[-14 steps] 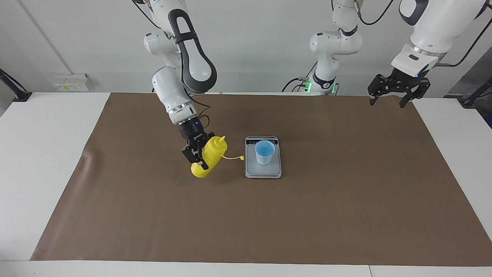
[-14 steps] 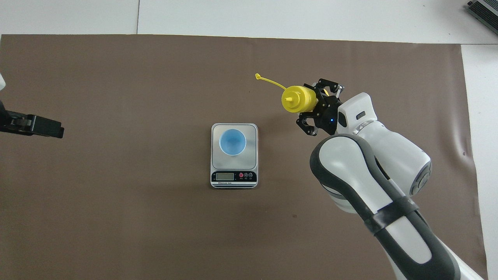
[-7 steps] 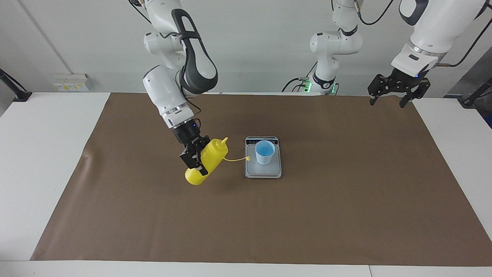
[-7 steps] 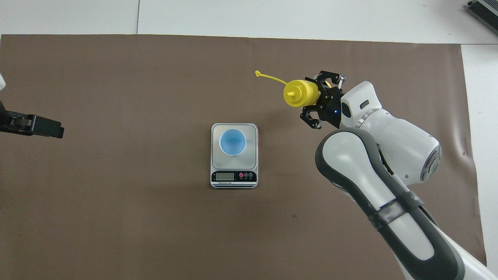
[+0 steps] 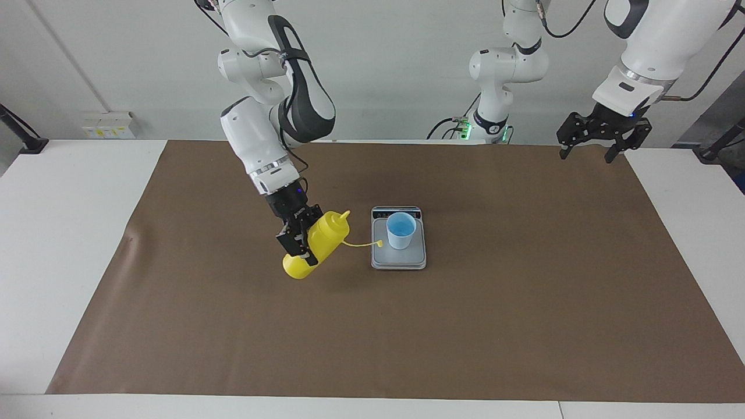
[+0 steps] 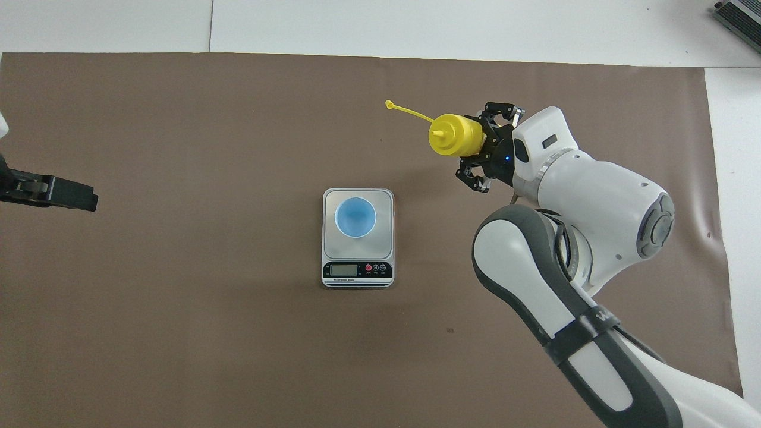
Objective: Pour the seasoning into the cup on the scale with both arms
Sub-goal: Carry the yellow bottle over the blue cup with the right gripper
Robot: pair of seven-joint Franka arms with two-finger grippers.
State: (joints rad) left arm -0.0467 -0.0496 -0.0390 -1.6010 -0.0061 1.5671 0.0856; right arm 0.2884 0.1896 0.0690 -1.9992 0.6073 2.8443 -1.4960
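My right gripper (image 5: pixel 302 240) (image 6: pixel 483 148) is shut on the yellow seasoning bottle (image 5: pixel 317 244) (image 6: pixel 455 134), held tilted in the air over the mat, nozzle toward the scale. Its uncapped tethered cap (image 5: pixel 379 243) (image 6: pixel 389 104) dangles by the scale's edge. The pale-blue cup (image 5: pixel 401 230) (image 6: pixel 355 217) stands upright on the silver-grey scale (image 5: pixel 398 260) (image 6: pixel 358 274) at mid-table. My left gripper (image 5: pixel 592 147) (image 6: pixel 65 196) waits open, raised over the mat's edge at the left arm's end, holding nothing.
A brown mat (image 5: pixel 465 326) (image 6: pixel 178 333) covers most of the white table (image 5: pixel 70 192). A third white arm's base (image 5: pixel 492 116) stands at the robots' edge. A small dark speck (image 6: pixel 449 330) lies on the mat.
The right arm has only shifted and turned the bottle slightly; the dangling cap now reaches the scale's edge. The left arm has stayed still.
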